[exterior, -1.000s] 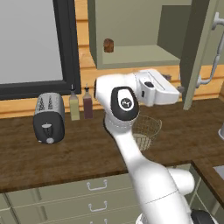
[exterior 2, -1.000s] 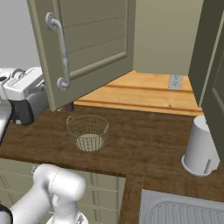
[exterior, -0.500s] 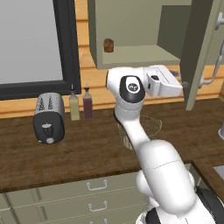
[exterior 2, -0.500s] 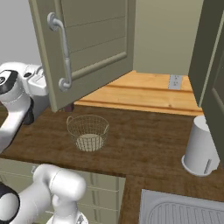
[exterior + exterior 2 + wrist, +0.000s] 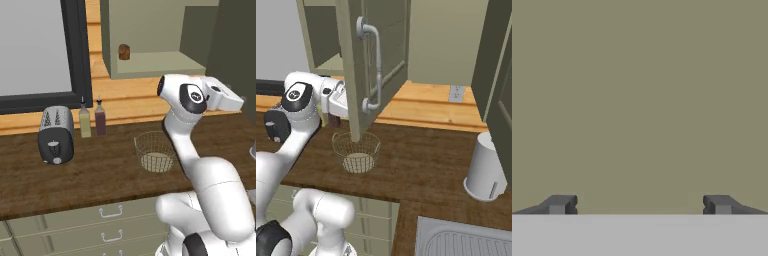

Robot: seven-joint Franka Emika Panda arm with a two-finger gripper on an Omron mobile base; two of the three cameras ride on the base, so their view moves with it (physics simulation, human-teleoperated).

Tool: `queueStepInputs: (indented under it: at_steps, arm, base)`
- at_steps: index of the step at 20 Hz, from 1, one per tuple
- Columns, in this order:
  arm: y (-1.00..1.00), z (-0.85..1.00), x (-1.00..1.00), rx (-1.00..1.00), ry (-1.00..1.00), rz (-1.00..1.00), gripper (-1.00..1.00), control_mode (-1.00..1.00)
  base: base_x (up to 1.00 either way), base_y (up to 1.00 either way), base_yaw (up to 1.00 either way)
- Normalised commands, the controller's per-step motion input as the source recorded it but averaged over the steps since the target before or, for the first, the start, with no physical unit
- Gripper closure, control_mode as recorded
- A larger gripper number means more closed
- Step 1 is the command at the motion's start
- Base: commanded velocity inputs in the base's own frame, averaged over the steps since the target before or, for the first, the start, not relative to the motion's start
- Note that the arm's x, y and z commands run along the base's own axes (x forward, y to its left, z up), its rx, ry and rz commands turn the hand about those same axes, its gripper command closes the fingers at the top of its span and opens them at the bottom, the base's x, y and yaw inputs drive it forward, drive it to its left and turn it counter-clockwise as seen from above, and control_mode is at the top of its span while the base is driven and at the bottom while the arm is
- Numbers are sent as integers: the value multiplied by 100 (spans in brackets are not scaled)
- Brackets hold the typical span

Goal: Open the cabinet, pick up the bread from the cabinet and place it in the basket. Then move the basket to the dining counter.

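With its fingers spread wide and empty, the gripper (image 5: 640, 205) is held seemingly right against the open cabinet (image 5: 378, 55) door, which could be struck on the way past the basket (image 5: 155, 151) to the shelved bread (image 5: 124, 51).

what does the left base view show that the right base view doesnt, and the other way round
Left base view: the bread on the open cabinet's shelf. Right base view: the cabinet door's outer face with its curved silver handle, a white canister, a wall outlet and a sink. Both: the empty basket on the dark wood counter and the white arm beside the door.
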Motion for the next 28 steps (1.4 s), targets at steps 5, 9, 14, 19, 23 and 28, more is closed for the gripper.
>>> queueStepInputs:
  at_steps: [5, 9, 14, 19, 23, 28]
  arm:
    - [-100, -13, 7, 8, 0, 15, -100, -100]
    - [-83, -1, 10, 7, -3, 18, -100, -100]
    - [13, 0, 0, 1, 0, 19, -100, -100]
    - [85, 0, 8, 2, 3, 36, -100, -100]
    - [78, 7, 31, 9, 7, 52, -100, -100]
    - [68, 9, 32, 13, 4, 58, -100, -100]
  base:
    - [0, 0, 0]
    - [0, 0, 0]
    - [0, 0, 0]
    - [0, 0, 0]
    - [0, 0, 0]
    - [0, 0, 0]
